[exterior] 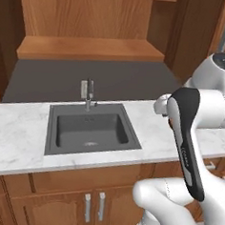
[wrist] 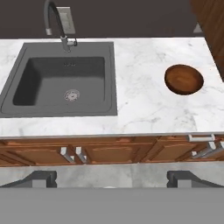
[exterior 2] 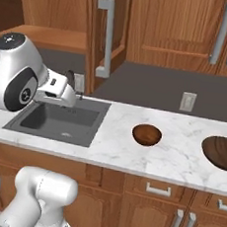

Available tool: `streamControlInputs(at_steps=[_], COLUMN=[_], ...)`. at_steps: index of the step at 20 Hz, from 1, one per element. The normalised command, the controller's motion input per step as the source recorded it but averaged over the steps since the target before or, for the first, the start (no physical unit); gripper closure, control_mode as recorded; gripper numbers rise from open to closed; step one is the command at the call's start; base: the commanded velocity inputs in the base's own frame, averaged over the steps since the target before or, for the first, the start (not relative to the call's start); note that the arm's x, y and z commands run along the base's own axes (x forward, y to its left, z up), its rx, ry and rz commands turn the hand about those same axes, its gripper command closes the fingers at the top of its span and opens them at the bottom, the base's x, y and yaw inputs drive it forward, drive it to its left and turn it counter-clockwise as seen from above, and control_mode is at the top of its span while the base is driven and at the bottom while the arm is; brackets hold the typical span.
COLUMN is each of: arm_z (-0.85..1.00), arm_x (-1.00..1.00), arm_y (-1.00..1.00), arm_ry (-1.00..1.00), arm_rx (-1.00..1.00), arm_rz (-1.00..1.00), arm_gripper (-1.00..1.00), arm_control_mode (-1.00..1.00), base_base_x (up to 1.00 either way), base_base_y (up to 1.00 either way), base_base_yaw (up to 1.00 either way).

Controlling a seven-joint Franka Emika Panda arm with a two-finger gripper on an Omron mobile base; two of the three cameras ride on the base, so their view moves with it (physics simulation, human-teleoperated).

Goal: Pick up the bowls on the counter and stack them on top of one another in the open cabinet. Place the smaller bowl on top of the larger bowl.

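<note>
I see a white marble counter point(exterior 2: 150, 159) with a dark grey sink point(wrist: 61, 81) set into it and a faucet point(wrist: 54, 24) at the sink's twelve o'clock. The smaller bowl point(exterior 2: 147, 134) sits at the sink's three o'clock; the larger bowl point(exterior 2: 223, 153) lies farther out the same way. The open cabinet point(exterior: 88, 48) hangs above the sink. My gripper point(wrist: 111, 179) is spread wide, holding nothing, apart from both bowls

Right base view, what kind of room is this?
A kitchen, rendered rather than real: a marble counter with an inset sink, wooden cabinets above, and two wooden bowls, the smaller bowl and the larger bowl.
</note>
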Motion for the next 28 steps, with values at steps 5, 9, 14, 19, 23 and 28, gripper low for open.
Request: streamControlInputs(at_steps=[5, 9, 14, 19, 23, 28], arm_z=[0.00, 0.00, 0.00, 0.00, 0.00, 0.00], arm_x=[0.00, 0.00, 0.00, 0.00, 0.00, 0.00], arm_y=[0.00, 0.00, 0.00, 0.00, 0.00, 0.00], arm_ry=[0.00, 0.00, 0.00, 0.00, 0.00, 0.00], arm_rx=[0.00, 0.00, 0.00, 0.00, 0.00, 0.00], arm_rz=[0.00, 0.00, 0.00, 0.00, 0.00, 0.00], arm_gripper=[-1.00, -1.00, -1.00, -1.00, -1.00, -1.00], arm_control_mode=[1.00, 1.00, 1.00, 1.00, 1.00, 1.00], base_base_x=[-0.49, -0.59, -0.31, -0.07, -0.04, -0.06], base_base_y=[-0.33, -0.20, -0.41, -0.58, -0.61, -0.61], base_base_yaw=[-0.01, -0.02, -0.01, 0.00, 0.00, 0.00])
